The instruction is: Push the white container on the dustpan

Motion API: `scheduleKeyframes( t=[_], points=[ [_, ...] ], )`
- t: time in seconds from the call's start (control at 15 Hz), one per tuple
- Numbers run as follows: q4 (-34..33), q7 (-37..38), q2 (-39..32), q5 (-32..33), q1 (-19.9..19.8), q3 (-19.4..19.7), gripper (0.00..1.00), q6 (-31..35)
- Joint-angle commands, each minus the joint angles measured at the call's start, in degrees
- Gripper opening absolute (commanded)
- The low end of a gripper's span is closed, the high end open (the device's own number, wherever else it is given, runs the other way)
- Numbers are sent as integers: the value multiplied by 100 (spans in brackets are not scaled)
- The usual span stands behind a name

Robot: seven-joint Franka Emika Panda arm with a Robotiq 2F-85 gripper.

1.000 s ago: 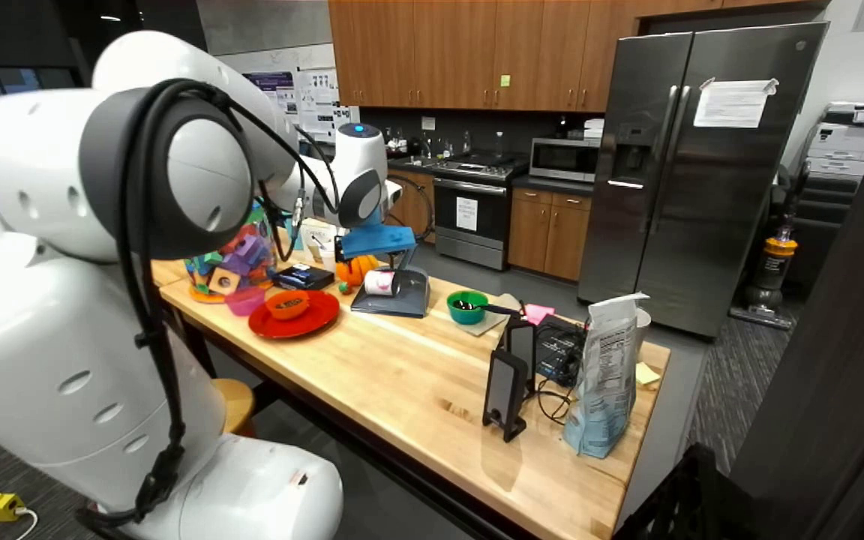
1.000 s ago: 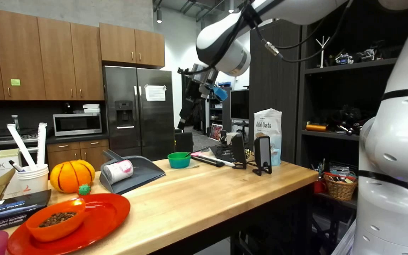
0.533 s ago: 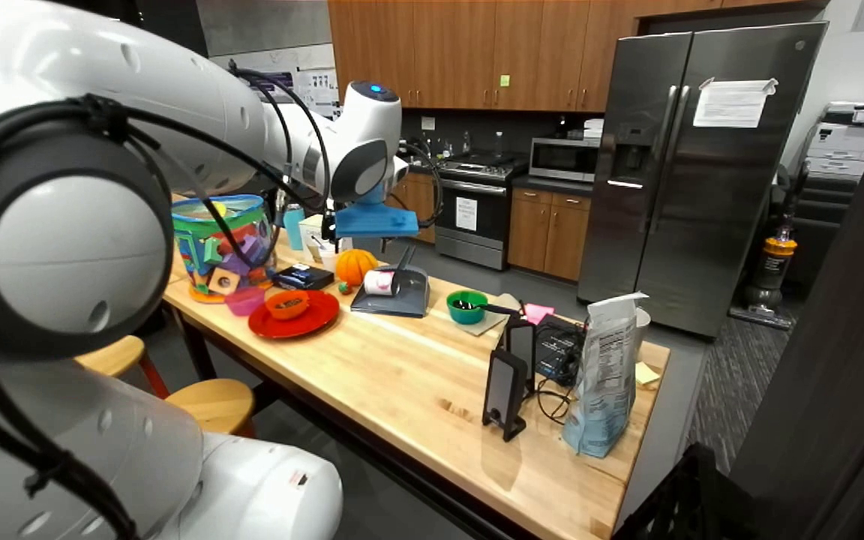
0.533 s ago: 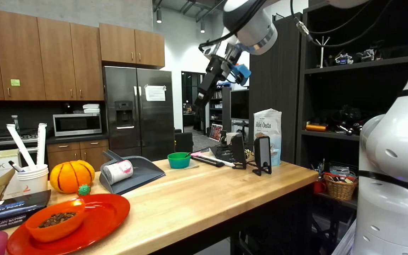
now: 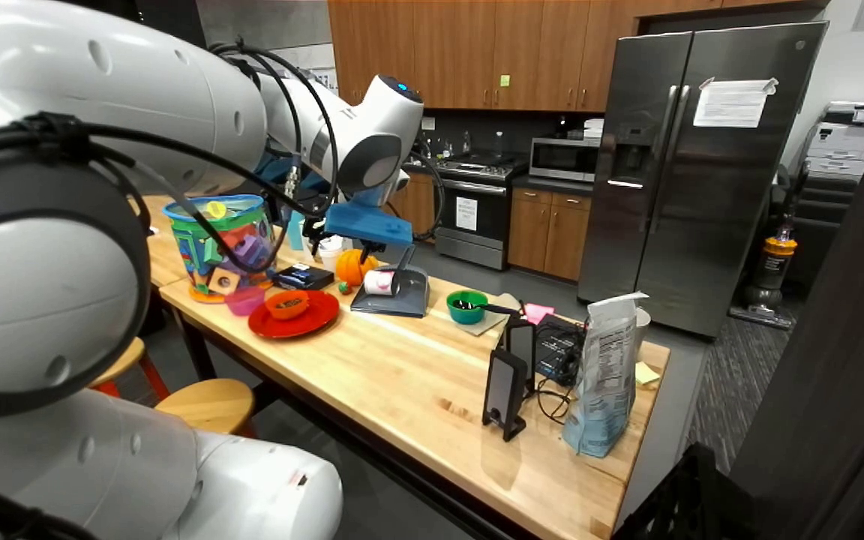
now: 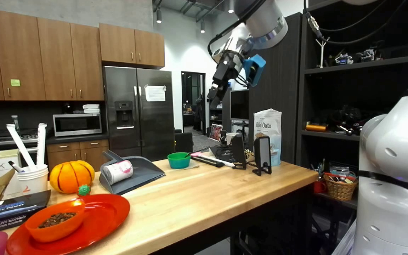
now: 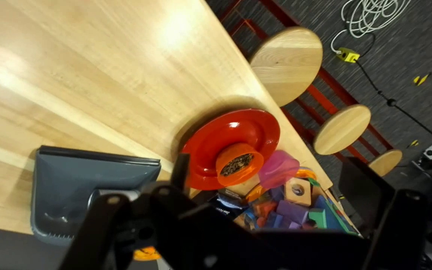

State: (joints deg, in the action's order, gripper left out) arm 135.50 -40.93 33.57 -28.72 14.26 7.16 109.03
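Observation:
The white container, a small tub with pinkish marks, lies on its side on the dark grey dustpan. Both also show in an exterior view: the container rests across the pan near the handle side of the dustpan. In the wrist view the dustpan is at lower left, and the container is mostly hidden behind the gripper. My gripper is open and empty, with its fingers wide apart. It hangs well above the table, touching nothing.
A red plate with an orange bowl sits near the dustpan. A pumpkin, green bowl, black box and block bin stand around. Speakers and an oats bag stand at the table's end.
My gripper has risen, drawn back from the dustpan and turned. The arm's elbow has come lower and nearer in an exterior view. The container and dustpan have not moved.

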Motion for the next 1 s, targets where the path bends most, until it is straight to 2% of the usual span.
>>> scheduleKeyframes(
  t=[0.0, 0.07, 0.93],
  points=[
    [-157, 180, 33, 46, -185, -63, 100, -476],
    [-59, 37, -11, -39, -161, -86, 100, -278],
    [-64, 45, -40, -33, -168, -117, 100, -300]
  ],
)
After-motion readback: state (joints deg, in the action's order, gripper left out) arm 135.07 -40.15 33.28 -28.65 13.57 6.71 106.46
